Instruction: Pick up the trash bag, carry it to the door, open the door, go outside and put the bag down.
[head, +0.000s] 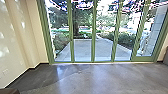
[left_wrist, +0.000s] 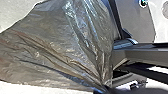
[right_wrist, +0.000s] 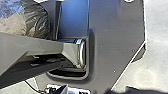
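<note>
trash bag (left_wrist: 57, 47) fans out from the left tool (left_wrist: 102, 89), which pinches its gathered folds.

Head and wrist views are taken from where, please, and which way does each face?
Head: high on the robot, facing forward-down to floor and glass panels; dark corner piece, perhaps its body.
Left wrist: on that arm, facing down to bag, robot's plate and bar.
Right wrist: on that arm, facing down to plate, bar and part of bag.
Wrist views share bag, plate, bar.
</note>
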